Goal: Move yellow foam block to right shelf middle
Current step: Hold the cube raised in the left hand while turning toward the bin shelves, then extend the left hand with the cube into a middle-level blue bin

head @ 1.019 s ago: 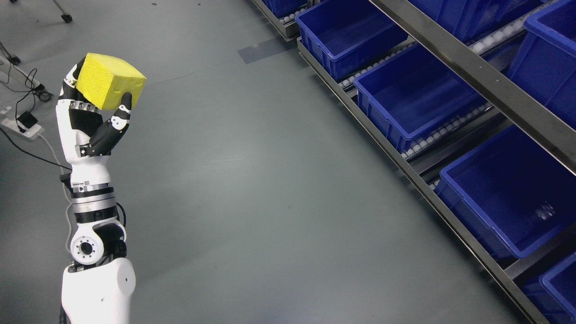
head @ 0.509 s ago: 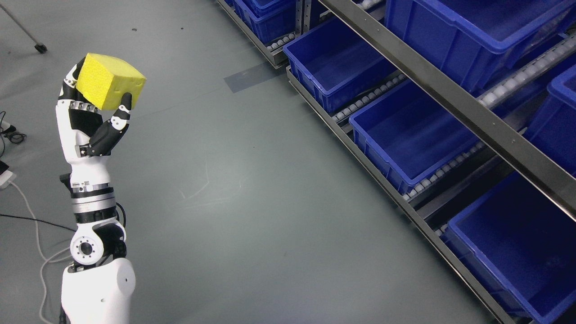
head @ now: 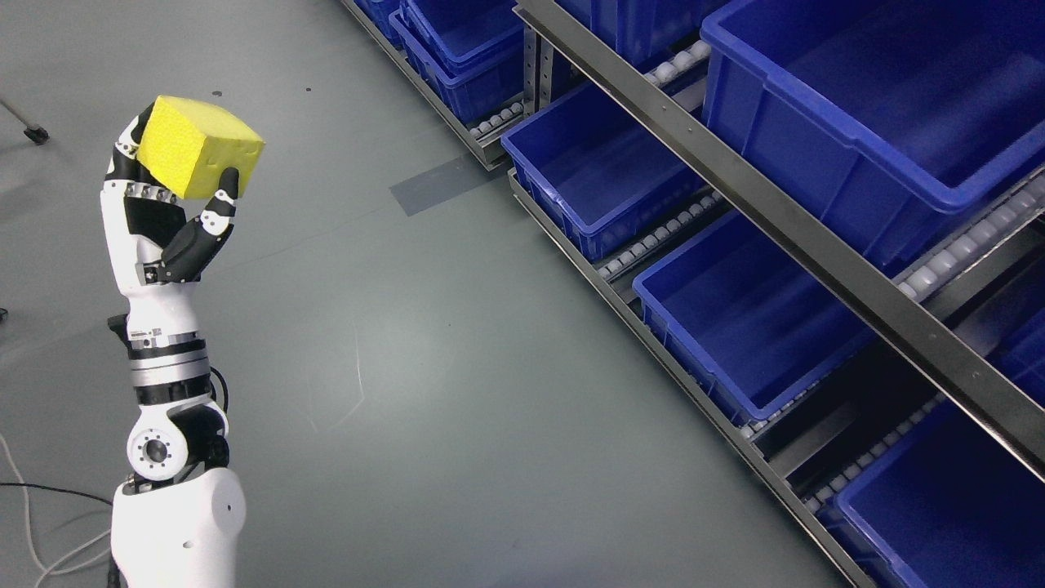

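Observation:
My left hand [head: 167,184] is raised at the left of the head view and is shut on a yellow foam block [head: 198,147], with the thumb against its near side and the fingers behind it. The block is held high above the grey floor, far left of the shelf [head: 816,245]. The shelf runs diagonally along the right side, with a metal rail and roller tracks. A large blue bin [head: 865,106] sits on the upper level at the top right. My right arm is out of view.
Open blue bins [head: 596,175] [head: 735,310] [head: 947,498] line the lower level of the shelf. More blue bins [head: 457,49] stand at the top centre. White cables [head: 33,523] lie on the floor at the lower left. A grey tape patch [head: 437,184] marks the floor.
The whole picture has shifted: the camera has moved, so the shelf now sits closer and further left and an upper bin shows. My left hand holds the block the same way.

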`<state>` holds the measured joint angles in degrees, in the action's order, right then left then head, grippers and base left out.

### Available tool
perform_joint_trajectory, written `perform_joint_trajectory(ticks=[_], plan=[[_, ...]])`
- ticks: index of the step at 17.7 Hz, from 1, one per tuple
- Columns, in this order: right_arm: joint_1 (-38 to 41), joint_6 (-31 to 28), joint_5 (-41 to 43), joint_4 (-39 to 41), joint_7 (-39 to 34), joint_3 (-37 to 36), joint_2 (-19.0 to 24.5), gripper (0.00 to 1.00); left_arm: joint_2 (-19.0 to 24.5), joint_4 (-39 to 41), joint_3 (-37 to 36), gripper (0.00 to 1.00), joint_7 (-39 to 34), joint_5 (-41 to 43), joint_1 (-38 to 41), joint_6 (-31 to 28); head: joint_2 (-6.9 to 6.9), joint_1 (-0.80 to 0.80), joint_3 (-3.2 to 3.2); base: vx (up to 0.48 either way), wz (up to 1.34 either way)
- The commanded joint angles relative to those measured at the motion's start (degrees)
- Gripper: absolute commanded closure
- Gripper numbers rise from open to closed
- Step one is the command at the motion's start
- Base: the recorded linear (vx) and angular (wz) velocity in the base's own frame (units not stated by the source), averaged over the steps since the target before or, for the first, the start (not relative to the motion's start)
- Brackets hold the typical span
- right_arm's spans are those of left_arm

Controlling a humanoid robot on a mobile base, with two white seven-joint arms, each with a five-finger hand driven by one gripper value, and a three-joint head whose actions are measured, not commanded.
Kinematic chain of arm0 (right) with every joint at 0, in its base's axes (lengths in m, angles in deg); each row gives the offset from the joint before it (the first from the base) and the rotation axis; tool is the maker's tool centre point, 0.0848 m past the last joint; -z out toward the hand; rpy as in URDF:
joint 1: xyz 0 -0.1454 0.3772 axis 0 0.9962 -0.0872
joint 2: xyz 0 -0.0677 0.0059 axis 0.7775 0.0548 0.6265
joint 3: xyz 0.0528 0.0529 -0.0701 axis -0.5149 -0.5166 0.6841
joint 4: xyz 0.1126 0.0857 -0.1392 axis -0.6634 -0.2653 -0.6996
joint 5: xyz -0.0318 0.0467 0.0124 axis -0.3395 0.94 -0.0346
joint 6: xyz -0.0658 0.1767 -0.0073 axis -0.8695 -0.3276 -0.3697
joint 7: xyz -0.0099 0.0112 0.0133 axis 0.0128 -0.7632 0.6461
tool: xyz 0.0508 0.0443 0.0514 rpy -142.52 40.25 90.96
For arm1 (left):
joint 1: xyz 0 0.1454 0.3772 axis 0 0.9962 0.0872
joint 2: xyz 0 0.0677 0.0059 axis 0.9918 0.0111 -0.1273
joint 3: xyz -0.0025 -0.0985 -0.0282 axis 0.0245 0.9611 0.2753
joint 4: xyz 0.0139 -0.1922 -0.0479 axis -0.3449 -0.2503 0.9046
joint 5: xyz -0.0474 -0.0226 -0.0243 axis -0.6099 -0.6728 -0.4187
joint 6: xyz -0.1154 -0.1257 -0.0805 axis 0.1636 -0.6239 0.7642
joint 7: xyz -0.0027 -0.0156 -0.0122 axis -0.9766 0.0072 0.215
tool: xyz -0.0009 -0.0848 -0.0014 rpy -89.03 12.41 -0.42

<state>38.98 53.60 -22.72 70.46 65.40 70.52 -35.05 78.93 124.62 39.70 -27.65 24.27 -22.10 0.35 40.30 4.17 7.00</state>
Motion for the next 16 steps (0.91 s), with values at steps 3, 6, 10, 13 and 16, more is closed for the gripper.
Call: perform_joint_trajectory(ticks=[3, 6, 10, 13, 16], plan=[[-0.10, 0.02, 0.00, 1.00, -0.01, 0.00, -1.00, 0.00, 1.00, 1.32, -2.28, 0.59, 0.13, 0.00, 0.26, 0.09, 0.00, 0.00, 0.00, 0.314, -0.02], [-0.18, 0.02, 0.00, 1.00, -0.01, 0.00, -1.00, 0.00, 1.00, 4.22, -8.33, 0.59, 0.22, 0.09, 0.52, 0.27, 0.00, 0.00, 0.00, 0.271, -0.03], [-0.18, 0.02, 0.00, 1.00, -0.01, 0.00, -1.00, 0.00, 1.00, 6.51, -16.43, 0.59, 2.15, 0.53, 0.00, 0.27, 0.00, 0.00, 0.00, 0.235, -0.31], [-0.18, 0.02, 0.00, 1.00, -0.01, 0.00, -1.00, 0.00, 1.00, 6.51, -18.02, 0.60, 2.15, 0.53, -0.18, 0.27, 0.00, 0.00, 0.00, 0.134, -0.59], [-0.10, 0.02, 0.09, 1.00, -0.01, 0.00, -1.00, 0.00, 1.00, 6.69, -18.11, 0.60, 2.15, 0.62, -0.44, 0.27, 0.00, 0.00, 0.00, 0.093, -0.59]])
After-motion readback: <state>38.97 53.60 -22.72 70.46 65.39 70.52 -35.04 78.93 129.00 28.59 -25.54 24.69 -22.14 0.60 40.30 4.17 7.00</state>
